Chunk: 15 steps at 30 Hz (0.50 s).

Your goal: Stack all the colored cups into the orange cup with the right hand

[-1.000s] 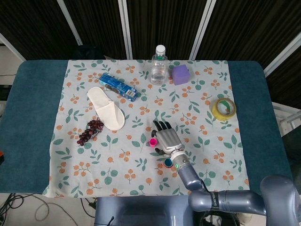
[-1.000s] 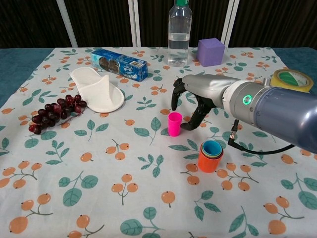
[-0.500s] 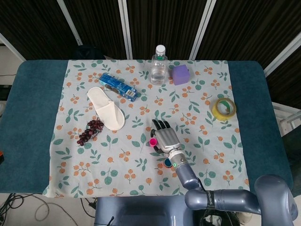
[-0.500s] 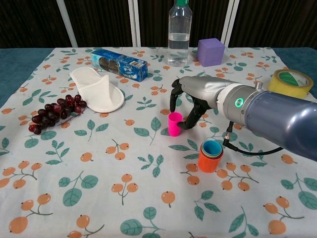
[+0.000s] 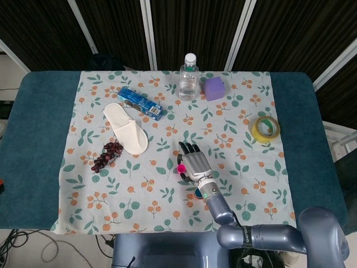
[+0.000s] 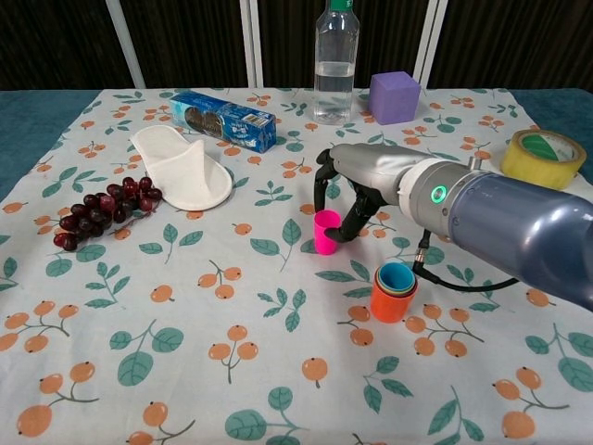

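A pink cup (image 6: 324,234) (image 5: 181,167) stands upright on the floral cloth near the middle. My right hand (image 6: 357,181) (image 5: 193,162) arches over it from the right. The thumb is down against the cup's right side, and the other fingers hang spread just behind and left of its rim. The cup still rests on the cloth, and I see no firm grip. The orange cup (image 6: 393,301) (image 5: 199,194) stands a little nearer and to the right, with other coloured cups nested in it, a teal one on top. My left hand shows in neither view.
A water bottle (image 6: 335,51) and a purple cube (image 6: 394,96) stand at the far edge. A yellow tape roll (image 6: 543,153) lies far right. A blue box (image 6: 222,120), a white slipper (image 6: 181,167) and grapes (image 6: 102,211) lie to the left.
My right hand has shifted slightly left and closed in around the pink cup, its thumb now against the cup's side. Neither cup has moved.
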{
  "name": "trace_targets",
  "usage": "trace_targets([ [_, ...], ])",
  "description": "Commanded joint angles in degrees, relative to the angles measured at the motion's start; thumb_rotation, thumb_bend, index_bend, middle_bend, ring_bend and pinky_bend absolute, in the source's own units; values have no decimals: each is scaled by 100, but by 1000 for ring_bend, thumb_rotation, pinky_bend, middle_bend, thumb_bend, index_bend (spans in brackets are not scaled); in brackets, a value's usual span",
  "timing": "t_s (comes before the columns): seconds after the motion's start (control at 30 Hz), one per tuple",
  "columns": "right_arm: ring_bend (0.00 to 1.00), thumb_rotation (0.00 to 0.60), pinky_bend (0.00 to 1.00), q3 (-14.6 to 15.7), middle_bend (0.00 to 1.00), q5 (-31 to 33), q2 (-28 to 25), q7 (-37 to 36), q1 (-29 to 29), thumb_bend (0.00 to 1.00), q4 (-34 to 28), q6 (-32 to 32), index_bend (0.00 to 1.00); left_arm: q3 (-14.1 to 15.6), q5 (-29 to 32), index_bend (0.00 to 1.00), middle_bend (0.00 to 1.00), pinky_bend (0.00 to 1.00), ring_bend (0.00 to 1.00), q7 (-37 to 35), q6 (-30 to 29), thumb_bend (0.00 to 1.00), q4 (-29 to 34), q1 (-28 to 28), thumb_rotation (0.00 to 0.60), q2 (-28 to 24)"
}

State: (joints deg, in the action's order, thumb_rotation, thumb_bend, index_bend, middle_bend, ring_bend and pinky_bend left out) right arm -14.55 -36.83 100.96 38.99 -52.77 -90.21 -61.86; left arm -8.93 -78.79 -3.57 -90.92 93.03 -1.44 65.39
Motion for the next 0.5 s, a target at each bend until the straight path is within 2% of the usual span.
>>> trace_targets([
  [0.03, 30, 600, 118, -22, 0, 2, 31, -33, 0, 450, 31, -26, 477, -1, 2, 149, 12, 0, 0, 0, 0, 755, 0, 0, 600, -2],
  [0.3, 30, 600, 118, -32, 0, -56, -30, -82, 33, 456, -55, -87, 486, -6, 6, 149, 12, 0, 0, -22, -6, 755, -6, 5, 600, -8],
  [0.5, 30, 600, 119, 36, 0, -258, -404, -34, 164, 456, -637, -312, 486, -4, 4, 149, 12, 0, 0, -16, 0, 755, -11, 2, 600, -4],
])
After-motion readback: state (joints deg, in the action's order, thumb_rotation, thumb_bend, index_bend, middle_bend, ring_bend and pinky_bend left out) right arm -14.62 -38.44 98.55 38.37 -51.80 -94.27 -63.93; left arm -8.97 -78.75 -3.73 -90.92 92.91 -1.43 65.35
